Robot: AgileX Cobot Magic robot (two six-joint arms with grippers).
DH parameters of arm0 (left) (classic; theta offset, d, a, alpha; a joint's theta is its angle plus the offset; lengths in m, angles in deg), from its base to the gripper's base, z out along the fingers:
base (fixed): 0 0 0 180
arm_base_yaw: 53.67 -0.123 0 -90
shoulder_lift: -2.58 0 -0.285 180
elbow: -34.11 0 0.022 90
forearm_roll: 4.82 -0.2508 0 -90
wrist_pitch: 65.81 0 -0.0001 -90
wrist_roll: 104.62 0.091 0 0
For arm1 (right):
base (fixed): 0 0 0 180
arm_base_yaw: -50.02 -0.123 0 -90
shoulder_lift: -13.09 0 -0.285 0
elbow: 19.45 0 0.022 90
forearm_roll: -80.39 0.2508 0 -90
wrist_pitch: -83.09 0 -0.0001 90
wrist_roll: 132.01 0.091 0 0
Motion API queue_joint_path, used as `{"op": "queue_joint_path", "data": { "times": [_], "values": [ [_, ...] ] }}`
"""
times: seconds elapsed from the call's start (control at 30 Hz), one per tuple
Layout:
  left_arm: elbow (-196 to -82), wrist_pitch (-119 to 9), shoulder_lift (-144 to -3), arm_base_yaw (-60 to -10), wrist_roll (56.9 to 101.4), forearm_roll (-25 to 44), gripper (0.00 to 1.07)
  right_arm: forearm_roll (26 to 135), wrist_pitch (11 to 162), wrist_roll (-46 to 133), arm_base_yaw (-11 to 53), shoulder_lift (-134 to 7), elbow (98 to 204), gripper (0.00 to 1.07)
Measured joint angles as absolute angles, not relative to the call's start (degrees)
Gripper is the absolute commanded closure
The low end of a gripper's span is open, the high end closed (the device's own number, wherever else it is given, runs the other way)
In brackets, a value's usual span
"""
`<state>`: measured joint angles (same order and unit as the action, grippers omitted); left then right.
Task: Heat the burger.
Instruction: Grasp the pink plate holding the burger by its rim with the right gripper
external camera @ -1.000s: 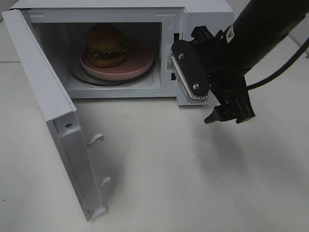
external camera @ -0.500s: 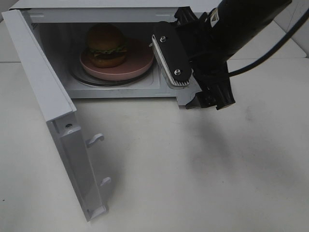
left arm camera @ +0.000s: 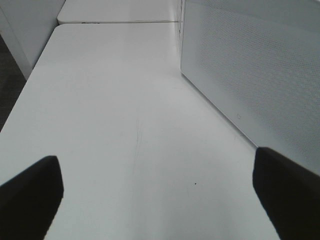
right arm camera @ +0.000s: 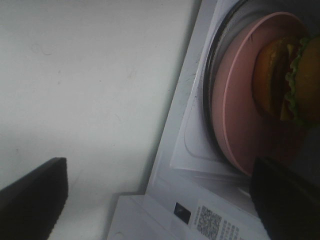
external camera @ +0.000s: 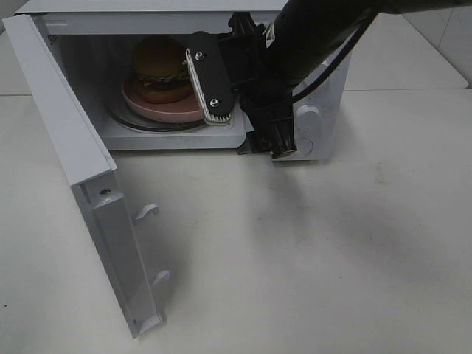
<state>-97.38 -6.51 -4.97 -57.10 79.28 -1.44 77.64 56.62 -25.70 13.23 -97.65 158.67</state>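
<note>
Exterior high: the burger (external camera: 162,70) is seen on the pink plate (external camera: 147,109) inside the microwave (external camera: 324,88), with the door (external camera: 88,177) swung wide at left. The right gripper (external camera: 247,124) is held at the opening's right edge, jaws spread, nothing pinched.

Left wrist: the left gripper (left arm camera: 157,200) is seen with jaws spread, above the table (left arm camera: 115,125).

Right wrist: the plate rim is seen near.

Risk judged: the plate could be knocked by a spread finger.

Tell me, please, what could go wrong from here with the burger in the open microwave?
The right tool hangs open right at the microwave opening; it might knock the pink plate and tip the tall burger. The door stands wide open, and swinging it shut could strike that arm.
</note>
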Motion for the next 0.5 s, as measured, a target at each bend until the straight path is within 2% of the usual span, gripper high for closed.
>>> {"op": "queue_joint_path", "data": {
  "times": [0.27, 0.5],
  "values": [
    [-97.4, -6.5, -5.0, -57.1, 79.3, -1.4, 0.09, 77.6, 61.7, -25.5, 13.2, -102.5, 160.2, 0.17],
    [-97.4, -6.5, -5.0, -57.1, 79.3, -1.4, 0.09, 77.6, 62.3, -23.0, 13.2, -108.9, 166.3, 0.19]
  ]
}}
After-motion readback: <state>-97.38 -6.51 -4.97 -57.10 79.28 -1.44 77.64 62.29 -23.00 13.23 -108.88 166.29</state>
